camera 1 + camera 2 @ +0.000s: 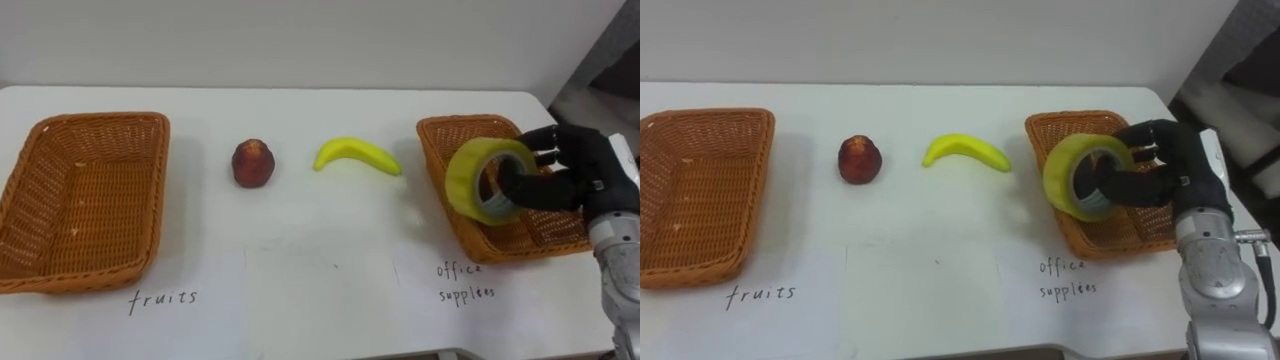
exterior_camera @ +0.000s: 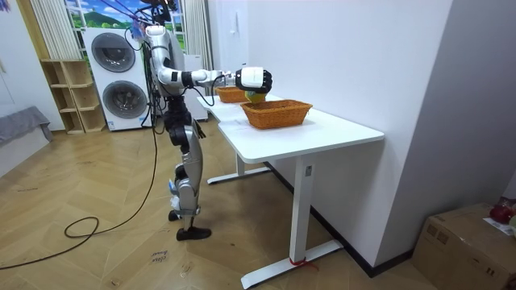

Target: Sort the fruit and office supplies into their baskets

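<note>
Firstly, left eye view. A white table (image 1: pixel 300 270) carries two wicker baskets. The office-supplies basket (image 1: pixel 436 132) serves as the reference for all positions. The right hand (image 1: pixel 570 172) reaches in from that basket's right side. Its fingers are curled round the outside of a roll of yellow tape (image 1: pixel 462 178) and its thumb is hooked through the core, so the roll is pinched firmly. The roll stands on edge, its open face turned outward from the hand, over the basket's left half. Whether it touches the wicker cannot be told. A banana (image 1: pixel 357 154) lies on the table just beside the basket's left rim, not touching it. A red fruit (image 1: pixel 253 162) sits further left, beyond the banana. The fruit basket (image 1: pixel 152 200) stands well apart from the reference basket, at the opposite end of the table, with nothing in it. A handwritten label (image 1: pixel 465 282) is marked on the table directly in front of the reference basket.

Next, right eye view. Findings agree: same grip, same roll position over the reference basket, both fruits on the table outside either basket.

Lastly, room view. The robot stands upright at the table's long side, right arm stretched level, hand above the reference basket, which is the nearer one. Two stacked washing machines (image 2: pixel 113 76) stand behind the robot, well away from the basket.
</note>
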Controlling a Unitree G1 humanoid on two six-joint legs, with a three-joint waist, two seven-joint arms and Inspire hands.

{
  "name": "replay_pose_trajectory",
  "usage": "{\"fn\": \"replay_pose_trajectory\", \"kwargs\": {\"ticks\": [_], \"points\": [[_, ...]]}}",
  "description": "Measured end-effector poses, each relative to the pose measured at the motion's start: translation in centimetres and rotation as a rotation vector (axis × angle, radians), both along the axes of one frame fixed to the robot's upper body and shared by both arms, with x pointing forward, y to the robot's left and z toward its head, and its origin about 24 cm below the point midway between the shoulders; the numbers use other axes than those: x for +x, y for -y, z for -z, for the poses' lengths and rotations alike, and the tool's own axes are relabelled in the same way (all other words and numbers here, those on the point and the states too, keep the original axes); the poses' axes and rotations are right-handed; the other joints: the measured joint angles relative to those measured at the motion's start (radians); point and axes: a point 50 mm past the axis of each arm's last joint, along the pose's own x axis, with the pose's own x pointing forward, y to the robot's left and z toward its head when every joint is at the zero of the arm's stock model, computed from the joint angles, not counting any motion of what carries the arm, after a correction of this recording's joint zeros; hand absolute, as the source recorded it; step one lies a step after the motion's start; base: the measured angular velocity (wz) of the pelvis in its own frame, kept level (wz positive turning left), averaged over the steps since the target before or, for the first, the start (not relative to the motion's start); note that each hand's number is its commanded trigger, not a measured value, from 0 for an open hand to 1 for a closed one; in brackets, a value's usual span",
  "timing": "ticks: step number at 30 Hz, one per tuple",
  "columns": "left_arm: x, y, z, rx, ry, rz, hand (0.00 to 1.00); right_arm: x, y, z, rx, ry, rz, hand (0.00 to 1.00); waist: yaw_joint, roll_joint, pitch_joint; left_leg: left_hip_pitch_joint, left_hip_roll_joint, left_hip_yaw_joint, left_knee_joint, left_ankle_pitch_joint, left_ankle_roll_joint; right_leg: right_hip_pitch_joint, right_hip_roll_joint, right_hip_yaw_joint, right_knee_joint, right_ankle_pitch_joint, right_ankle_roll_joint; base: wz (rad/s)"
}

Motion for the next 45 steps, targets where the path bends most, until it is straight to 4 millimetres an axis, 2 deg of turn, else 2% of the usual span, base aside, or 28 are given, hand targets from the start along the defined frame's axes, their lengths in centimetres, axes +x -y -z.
{"fn": "replay_pose_trajectory", "kwargs": {"ticks": [7, 19, 20, 21, 22, 23, 28, 32, 35, 45], "points": [[-0.1, 0.0, 0.0, 0.0, -0.005, -0.002, 0.0, 0.0, 0.1, 0.2, -0.01, -0.011, 0.003, 1.0, 0.0, -0.003, -0.002, 0.001, 0.0, -0.001, 0.0, 0.0, 0.0, 0.001, -0.001, 0.001, 0.001, 0.0, 0.0, 0.0], [-0.2, 0.0, 0.0, -0.001, -0.009, -0.003, 0.0, -0.5, 0.9, 0.5, -0.007, -0.024, 0.042, 1.0, 0.0, -0.007, 0.0001, 0.004, 0.0, -0.001, -0.002, 0.0, 0.0, 0.002, -0.001, 0.002, 0.001, 0.0, 0.0, 0.0], [-0.2, 0.0, 0.0, -0.001, -0.009, -0.003, 0.0, -0.6, 1.0, 0.6, -0.008, -0.026, 0.049, 0.91, 0.0, -0.007, 0.0003, 0.004, 0.0, 0.0, -0.002, 0.0, 0.0, 0.002, -0.001, 0.002, 0.001, 0.0, 0.0, 0.0], [-0.2, 0.0, 0.0, -0.001, -0.01, -0.003, 0.0, -0.6, 1.0, 0.7, -0.008, -0.026, 0.052, 0.64, 0.0, -0.008, 0.0005, 0.004, 0.0, 0.0, -0.002, 0.0, 0.0, 0.002, -0.001, 0.002, 0.001, 0.0, 0.0, 0.0], [-0.2, 0.0, 0.0, -0.001, -0.01, -0.004, 0.0, -0.7, 1.0, 0.7, -0.009, -0.025, 0.058, 0.47, -0.001, -0.008, 0.001, 0.004, 0.0, 0.0, -0.002, 0.0, 0.0, 0.002, -0.001, 0.002, 0.001, 0.0, 0.0, 0.0], [-0.3, 0.0, 0.0, -0.001, -0.011, -0.004, 0.0, -0.7, 1.1, 0.7, -0.01, -0.025, 0.061, 0.0, -0.001, -0.009, 0.0016, 0.004, 0.0, 0.0, -0.002, 0.0, 0.0, 0.002, -0.001, 0.002, 0.001, 0.0, 0.0, 0.0], [-0.3, 0.0, 0.0, -0.001, -0.014, -0.007, 0.0, -0.9, 1.6, 0.5, -0.014, -0.012, 0.093, 0.0, -0.005, -0.018, 0.0061, 0.003, 0.0, 0.0, -0.002, 0.0, 0.0, 0.001, 0.0, 0.002, 0.001, 0.0, 0.0, 0.0], [-0.6, 0.0, 0.1, 0.004, -0.031, -0.013, 0.0, -1.1, 2.2, 0.3, -0.025, 0.009, 0.147, 0.0, -0.007, -0.021, 0.0061, 0.001, 0.0, 0.0, -0.003, 0.0, 0.0, 0.0, -0.001, 0.0, 0.0, 0.0, 0.0, 0.0], [-0.5, 0.0, 0.0, 0.004, -0.03, -0.012, 0.0, -1.3, 2.4, 0.8, -0.022, -0.011, 0.164, 0.0, -0.009, -0.022, 0.0055, 0.001, 0.0, 0.0, -0.003, 0.0, 0.0, 0.0, -0.001, 0.001, 0.0, 0.0, 0.0, 0.0], [-0.6, -0.1, 0.1, 0.0, -0.034, -0.012, 0.0, -1.3, 2.5, 0.9, -0.024, -0.009, 0.177, 0.0, -0.022, -0.02, 0.0054, 0.003, 0.001, 0.0, -0.003, 0.0, 0.0, 0.0, -0.001, 0.003, 0.002, 0.0, 0.0, 0.0]]}}
